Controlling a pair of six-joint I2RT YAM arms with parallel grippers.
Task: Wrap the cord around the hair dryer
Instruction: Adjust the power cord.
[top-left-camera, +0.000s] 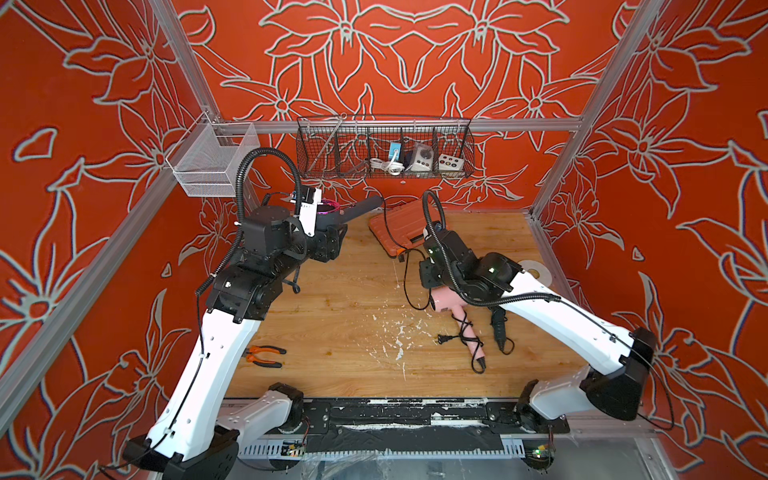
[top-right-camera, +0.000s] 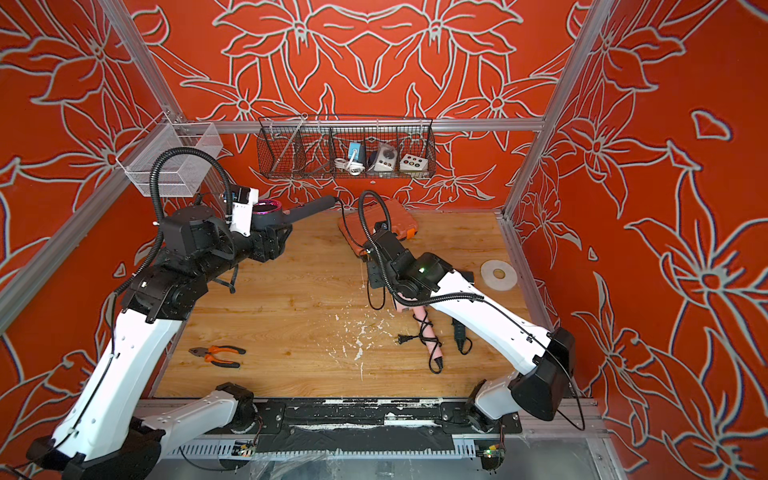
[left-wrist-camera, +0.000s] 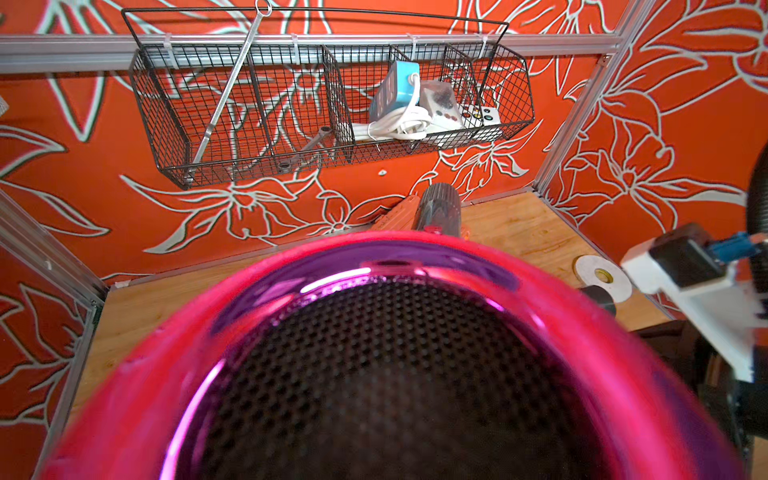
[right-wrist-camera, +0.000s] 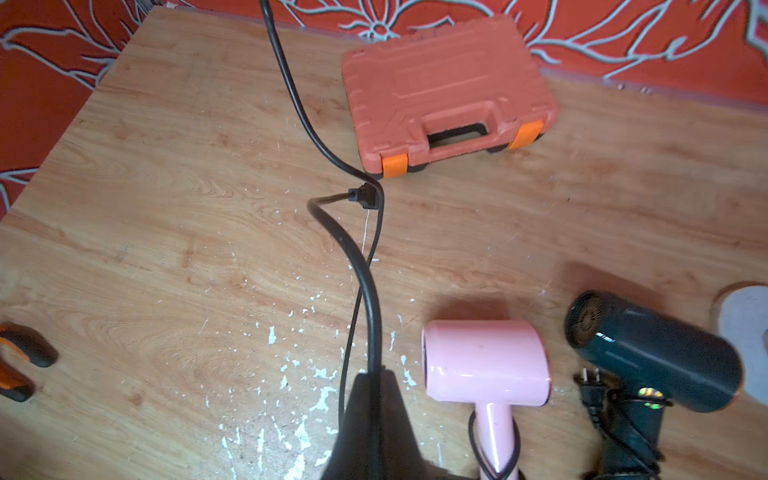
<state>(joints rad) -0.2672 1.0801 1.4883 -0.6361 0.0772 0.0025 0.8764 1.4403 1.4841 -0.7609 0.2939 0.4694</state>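
Holding black, magenta-rimmed hair dryer (top-left-camera: 363, 208) in left jaws; right jaws pinch cord (right-wrist-camera: 375, 332).

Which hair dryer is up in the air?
The black hair dryer with the shiny purple ring: the left gripper holds it up off the table. The pink hair dryer and the dark green hair dryer lie flat on it.

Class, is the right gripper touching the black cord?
Touching. The right wrist view shows the right gripper shut on the black cord, which emerges from its tips.
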